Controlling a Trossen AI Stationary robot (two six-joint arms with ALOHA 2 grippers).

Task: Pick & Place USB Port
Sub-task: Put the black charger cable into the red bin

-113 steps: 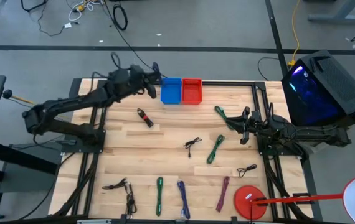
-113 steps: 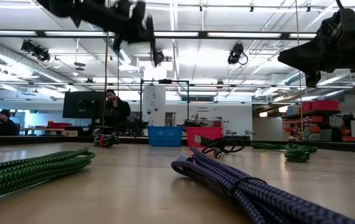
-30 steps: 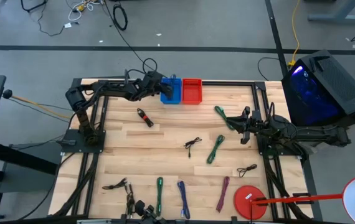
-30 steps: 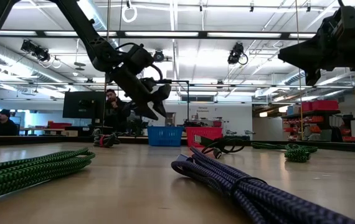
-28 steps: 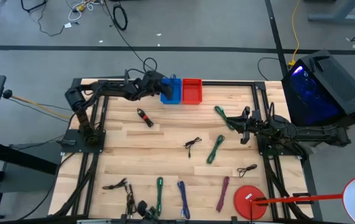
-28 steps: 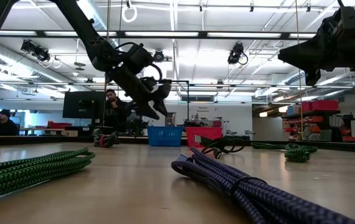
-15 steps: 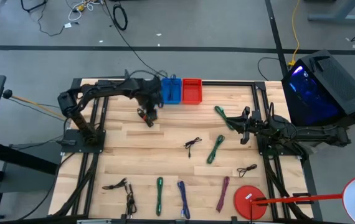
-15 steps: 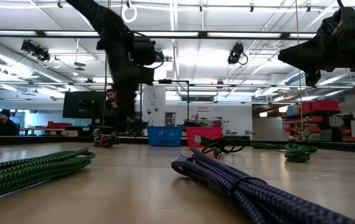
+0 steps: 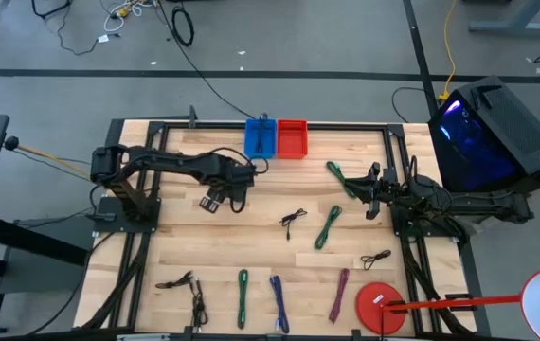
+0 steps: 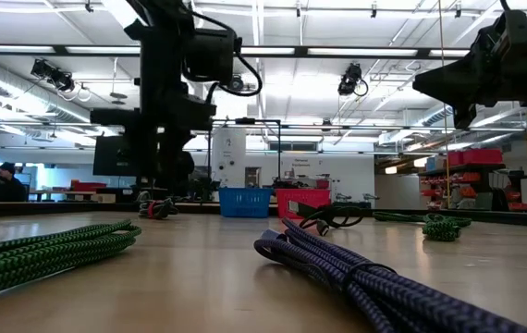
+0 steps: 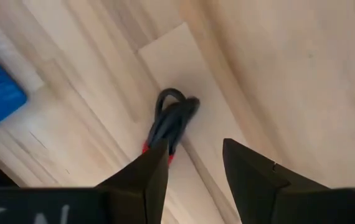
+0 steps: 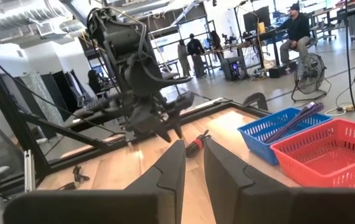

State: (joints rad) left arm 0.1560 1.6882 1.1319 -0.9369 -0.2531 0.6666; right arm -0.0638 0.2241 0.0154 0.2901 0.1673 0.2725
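Over the pale wooden plank surface (image 9: 251, 242), the left end effector (image 9: 215, 199) hangs just above the small black coiled cable with a red middle (image 11: 170, 123), its dark fingers (image 11: 149, 174) spread and holding nothing; the cable lies flat on the surface near the blue plastic basket (image 9: 260, 138), which touches the red plastic basket (image 9: 292, 137). At the right edge the right end effector (image 9: 369, 201) waits, fingers nearly together, empty

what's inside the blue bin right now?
In the right wrist view the blue bin holds a bundle of dark purplish cable leaning on its rim. The bin's floor is hidden by its mesh walls. The red bin beside it looks empty.
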